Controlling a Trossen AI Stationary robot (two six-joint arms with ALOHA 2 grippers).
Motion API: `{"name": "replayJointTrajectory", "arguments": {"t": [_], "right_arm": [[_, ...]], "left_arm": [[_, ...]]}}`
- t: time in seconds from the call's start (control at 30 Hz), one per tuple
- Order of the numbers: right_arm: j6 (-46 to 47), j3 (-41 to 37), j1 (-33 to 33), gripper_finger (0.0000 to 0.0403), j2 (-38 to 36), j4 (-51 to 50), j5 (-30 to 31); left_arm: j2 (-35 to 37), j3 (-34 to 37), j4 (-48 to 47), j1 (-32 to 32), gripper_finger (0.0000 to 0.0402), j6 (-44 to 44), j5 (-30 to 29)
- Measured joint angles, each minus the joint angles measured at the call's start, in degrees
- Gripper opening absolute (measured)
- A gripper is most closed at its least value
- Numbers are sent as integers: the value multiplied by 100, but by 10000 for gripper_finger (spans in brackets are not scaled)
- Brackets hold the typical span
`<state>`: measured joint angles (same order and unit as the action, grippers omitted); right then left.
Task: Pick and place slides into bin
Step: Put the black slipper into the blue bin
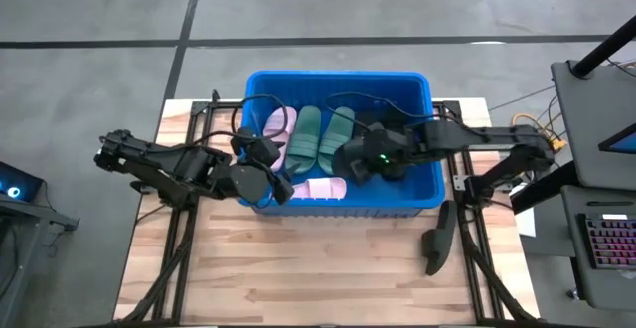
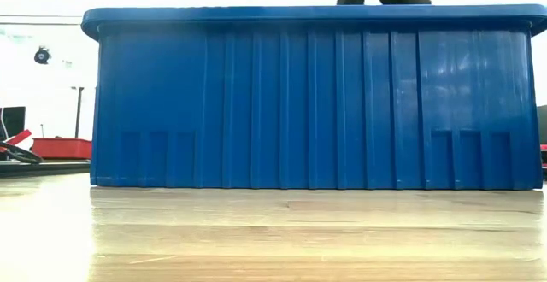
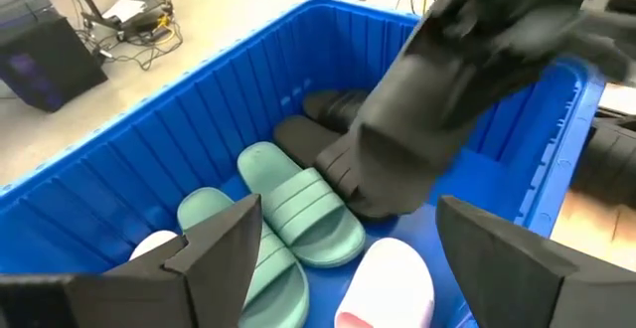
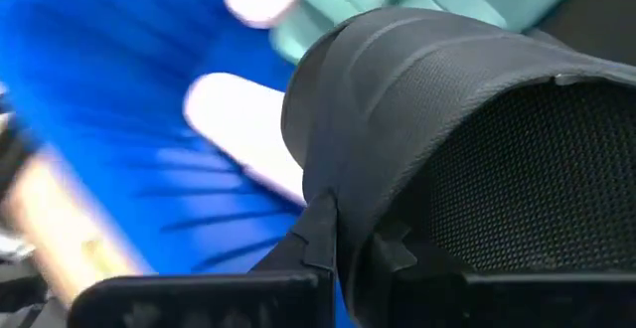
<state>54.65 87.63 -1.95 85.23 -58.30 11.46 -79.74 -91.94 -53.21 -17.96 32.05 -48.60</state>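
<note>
1. Right claw is clamped shut on the strap of a black slide, held above the inside of the bin, toward its right half.
2. Left claw hangs over the bin's near-left corner with its fingers spread wide and nothing between them.
3. Bin: a blue tub with ribbed walls, standing on the far half of the wooden bench, roughly midway between the left and right edges; in the low view its front wall fills most of the width.
4. Two sage green slides lie side by side on the bin floor, near its middle.
5. One light pink slide lies beside the green pair, toward the bin's far-left corner; a second pink slide lies against the near wall.
6. Black slides on the floor lie in the right half of the bin, beneath the held one.
7. One more black slide lies on the bench outside the bin, near the bench's right edge, just off the bin's near-right corner.
</note>
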Motion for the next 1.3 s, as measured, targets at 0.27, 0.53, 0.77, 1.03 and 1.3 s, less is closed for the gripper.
{"name": "replayJointTrajectory", "arguments": {"t": [0.27, 0.53, 0.77, 1.03, 1.3], "right_arm": [[425, -1658, 397, 8, -11, 1466, -1069], [1445, -2619, 397, 8, -42, 2551, -1147], [2206, -3320, 305, 8, -50, 3381, -1145], [2698, -3650, 15, 8, -61, 3508, -1163], [3109, -3952, -129, 8, -59, 3502, -1039]], "left_arm": [[-5, 0, 4, 76, 283, 22, -22], [-5, 0, 2, 243, 283, 13, -37], [-5, 0, -12, 378, 283, -115, -35], [-5, 0, -7, 469, 283, -139, -48], [0, 0, 0, 490, 283, -142, -87]]}}
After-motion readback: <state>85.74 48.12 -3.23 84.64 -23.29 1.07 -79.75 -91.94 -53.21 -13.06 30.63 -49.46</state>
